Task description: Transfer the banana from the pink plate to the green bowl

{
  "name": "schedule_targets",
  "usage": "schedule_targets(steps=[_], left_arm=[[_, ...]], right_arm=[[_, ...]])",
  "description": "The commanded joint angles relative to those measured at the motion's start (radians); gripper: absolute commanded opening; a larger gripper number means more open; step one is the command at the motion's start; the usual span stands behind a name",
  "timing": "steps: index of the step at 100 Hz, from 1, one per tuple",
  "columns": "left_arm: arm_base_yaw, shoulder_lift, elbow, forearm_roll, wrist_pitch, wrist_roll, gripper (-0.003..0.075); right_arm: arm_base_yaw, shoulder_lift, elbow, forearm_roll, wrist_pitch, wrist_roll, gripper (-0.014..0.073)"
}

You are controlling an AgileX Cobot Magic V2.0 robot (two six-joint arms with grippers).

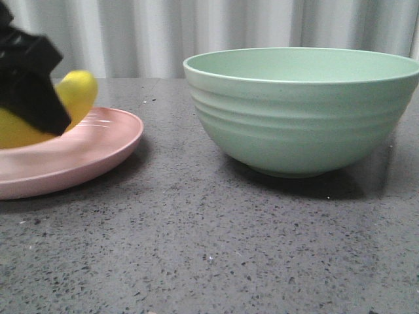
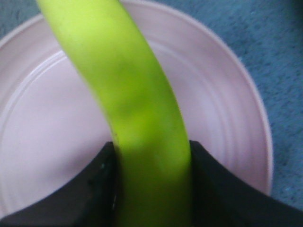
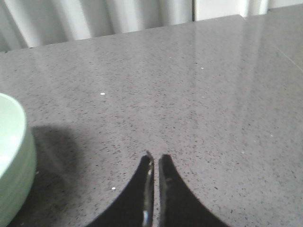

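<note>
the left gripper [image 1: 29, 85] is clamped on the banana [image 1: 73, 95], its black fingers [image 2: 90, 189] pressing against both sides of the fruit, as the left wrist view shows plainly. the banana is over the pink plate [image 1: 98, 147]; from the front its rounded yellow end pokes out past the black gripper, above the plate's far rim. whether the fruit touches the plate or hangs just clear of it i cannot tell, since the gripper hides the underside. in the left wrist view the banana [image 2: 123, 94] arcs across the middle of the pink plate [image 2: 227, 118], greenish yellow, a little blurred.

the pink plate sits toward the left edge of the grey speckled table [image 1: 196, 248], partly cut off by the front view. the green bowl [image 1: 304, 111] stands upright to the right of it, apart from the plate with a strip of bare table between them. only the far inner wall shows from this low angle.

the right gripper [image 3: 155, 161] hangs over bare table near the bowl, its two dark fingertips [image 3: 147, 179] drawn almost together with only a thin slit between, nothing held. the green bowl [image 3: 14, 156] shows only as a ridged slice in that view. pale pleated curtains [image 1: 196, 33] hang behind the table's far edge.
</note>
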Motion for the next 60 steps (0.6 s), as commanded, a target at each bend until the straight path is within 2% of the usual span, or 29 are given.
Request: schedule_targets(steps=[1, 16, 26, 38, 47, 60], left_arm=[[-0.043, -0.05, -0.076, -0.019, -0.039, 0.004, -0.002], [-0.134, -0.078, -0.143, -0.044, -0.033, 0.004, -0.002], [-0.208, -0.085, -0.182, -0.063, -0.033, 0.004, -0.002], [-0.294, -0.085, -0.208, -0.079, -0.047, 0.004, -0.002], [-0.355, -0.085, -0.214, -0.094, -0.066, 0.004, -0.002], [-0.42, -0.085, -0.213, -0.094, -0.086, 0.004, -0.002]], right_arm=[[0.033, 0.028, -0.092, 0.006, 0.012, -0.042, -0.0064], [0.12, 0.107, -0.209, 0.076, 0.154, -0.046, -0.0055], [0.192, 0.162, -0.266, 0.178, 0.162, -0.046, 0.0024], [0.29, 0.227, -0.317, 0.312, 0.133, -0.046, 0.0198], [0.37, 0.277, -0.33, 0.381, 0.054, -0.046, 0.0301], [0.477, 0.35, -0.33, 0.502, -0.077, -0.046, 0.0328]])
